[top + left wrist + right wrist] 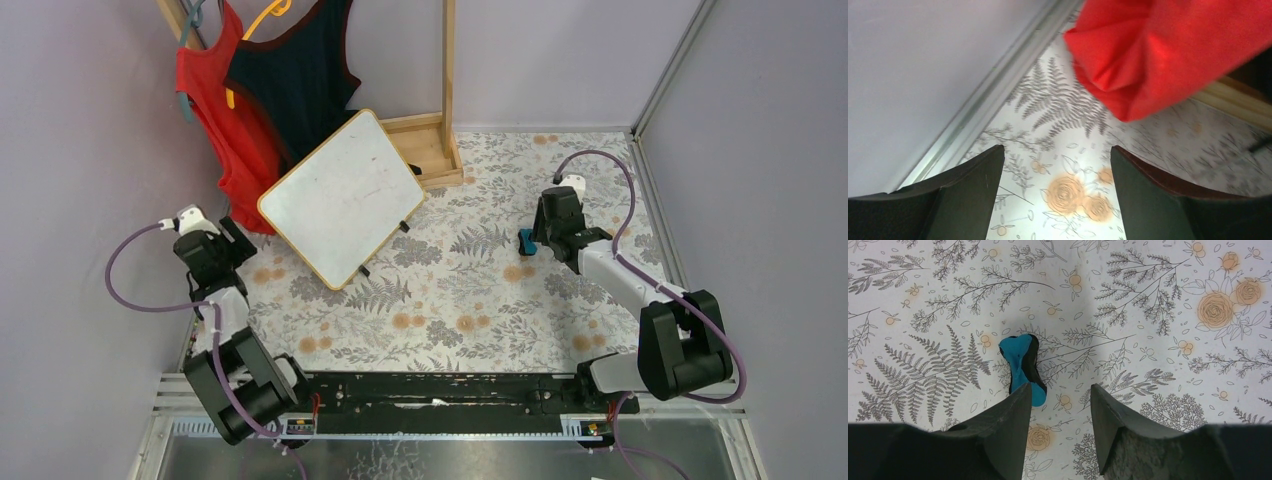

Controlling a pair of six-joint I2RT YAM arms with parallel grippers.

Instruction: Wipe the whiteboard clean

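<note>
Left tool [1057,150] and right tool [1060,387] released; eraser [1020,367] lies loose by the latter

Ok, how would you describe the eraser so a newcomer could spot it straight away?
Start at the floral tablecloth and look at its right half, away from the propped whiteboard. Just ahead of the open right tool lies the eraser, flat on the cloth. It is the only blue thing on the cloth: a small waisted block, bright blue with a black pad along one side.
</note>
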